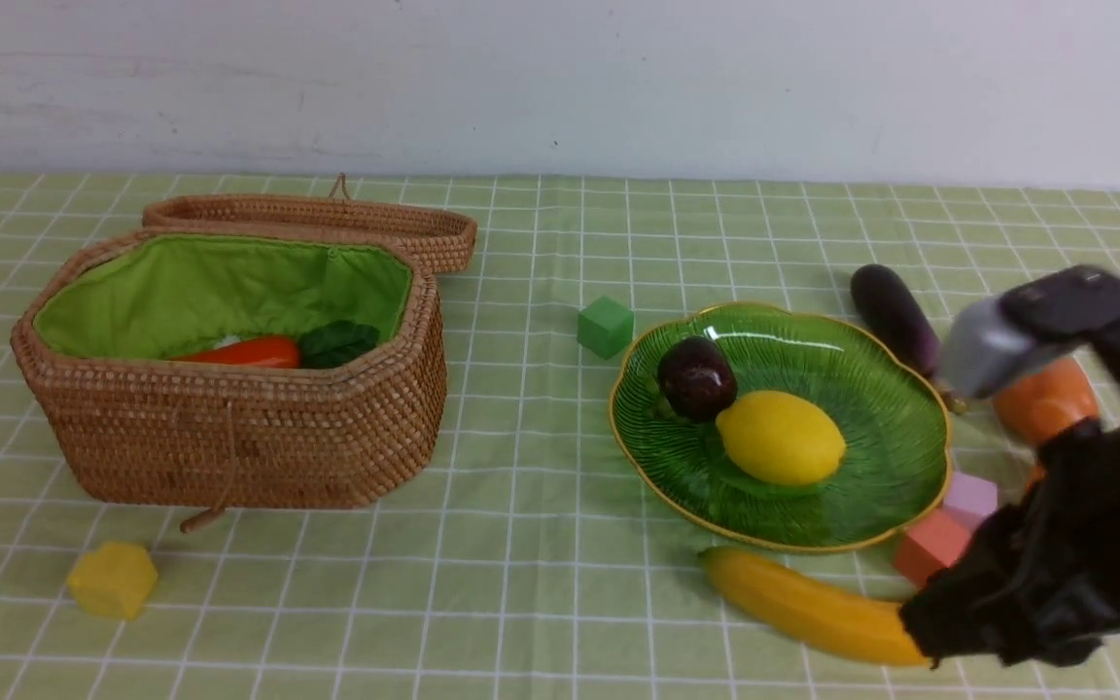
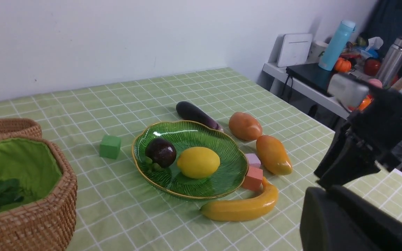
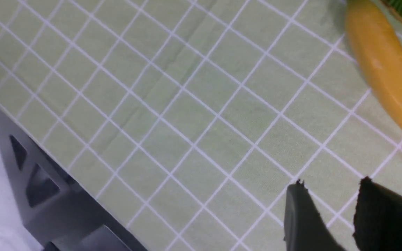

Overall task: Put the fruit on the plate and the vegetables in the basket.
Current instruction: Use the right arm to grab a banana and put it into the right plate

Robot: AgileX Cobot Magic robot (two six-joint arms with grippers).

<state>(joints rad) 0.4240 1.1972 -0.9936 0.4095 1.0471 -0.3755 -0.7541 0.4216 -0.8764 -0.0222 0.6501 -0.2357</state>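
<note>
— Where is there room?
— Bare desk (image 1: 541,486) between basket (image 1: 259,437) and plate (image 1: 886,428); one green block (image 1: 605,327) sits toward the far edge.
— And by the right edge?
— Crowded: banana (image 1: 803,608), eggplant (image 1: 895,316), potato (image 1: 1046,399) ring the plate.

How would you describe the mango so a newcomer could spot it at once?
Find the green leaf-shaped plate holding the lemon. Beyond its rim on the robot's right lie two orange things. The mango is the longer, pointed, yellower one nearer the banana; the potato is rounder.

no text, label, brand or number is readable anywhere.
</note>
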